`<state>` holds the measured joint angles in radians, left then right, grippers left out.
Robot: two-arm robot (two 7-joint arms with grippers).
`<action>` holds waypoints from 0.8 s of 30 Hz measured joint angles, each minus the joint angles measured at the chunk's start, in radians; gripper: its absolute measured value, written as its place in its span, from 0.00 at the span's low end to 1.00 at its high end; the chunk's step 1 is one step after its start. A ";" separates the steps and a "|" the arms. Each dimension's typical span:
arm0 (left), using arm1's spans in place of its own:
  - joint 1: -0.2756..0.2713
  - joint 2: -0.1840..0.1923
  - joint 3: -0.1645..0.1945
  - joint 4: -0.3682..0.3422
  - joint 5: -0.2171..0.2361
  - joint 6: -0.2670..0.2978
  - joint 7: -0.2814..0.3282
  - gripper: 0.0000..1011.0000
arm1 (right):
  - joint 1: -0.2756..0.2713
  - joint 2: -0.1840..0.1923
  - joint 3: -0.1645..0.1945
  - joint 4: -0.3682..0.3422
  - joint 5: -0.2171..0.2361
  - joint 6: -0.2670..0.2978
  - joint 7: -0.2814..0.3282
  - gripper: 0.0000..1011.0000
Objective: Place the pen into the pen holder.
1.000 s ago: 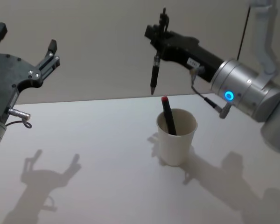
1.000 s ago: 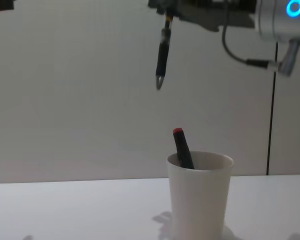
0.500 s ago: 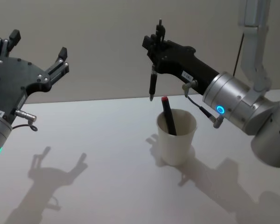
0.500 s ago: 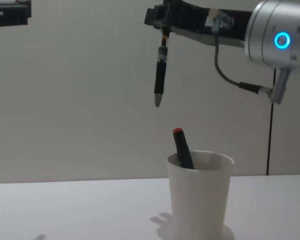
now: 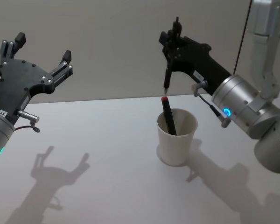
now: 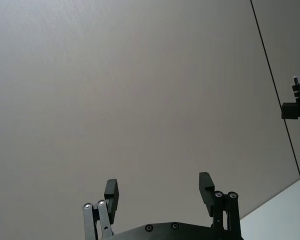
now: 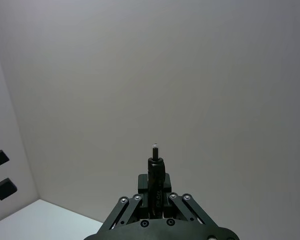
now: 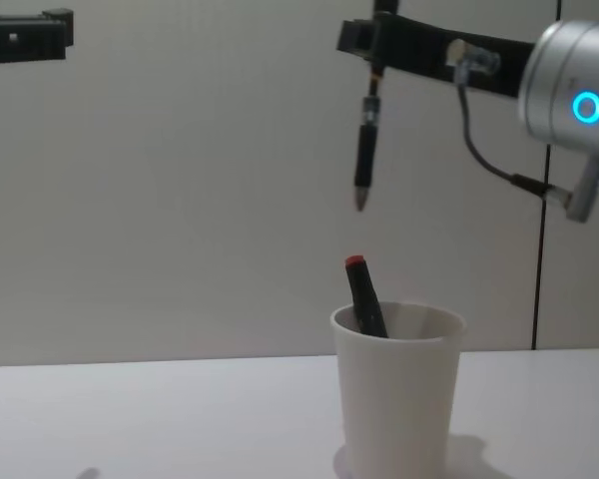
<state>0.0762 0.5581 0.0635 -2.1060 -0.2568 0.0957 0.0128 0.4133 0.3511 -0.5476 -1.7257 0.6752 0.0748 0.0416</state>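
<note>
Your counter (image 5: 98, 140) has open room all round the pen holder (image 5: 177, 137). In the last second your right tool (image 5: 171, 46), clamped on the pen (image 8: 363, 160), has swung rightward: the tip now hangs above the cup's left rim, just over the red-capped pen (image 8: 364, 296) leaning inside. Steer clear of it. Your left tool (image 5: 39, 63) waits spread open, well apart.

Pen holder (image 8: 397, 391) mouth: open toward 3 o'clock; red-capped pen (image 8: 364, 297) leans against rim at 9 o'clock. Clear air between held pen (image 8: 363, 155) tip and red cap. Table (image 5: 102, 158) bare around cup.
</note>
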 joint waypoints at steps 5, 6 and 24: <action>-0.001 -0.001 0.000 0.000 -0.002 0.005 -0.004 0.99 | -0.011 0.012 0.006 0.003 -0.017 -0.017 -0.016 0.13; -0.001 -0.001 0.000 0.000 -0.003 0.006 -0.004 0.99 | -0.013 0.013 0.006 0.003 -0.018 -0.017 -0.018 0.13; -0.003 -0.002 0.000 0.000 -0.006 0.012 -0.010 0.99 | -0.062 0.046 0.007 0.010 -0.015 0.011 -0.041 0.13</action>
<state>0.0732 0.5564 0.0635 -2.1059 -0.2623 0.1074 0.0032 0.3511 0.3968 -0.5409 -1.7155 0.6600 0.0856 0.0005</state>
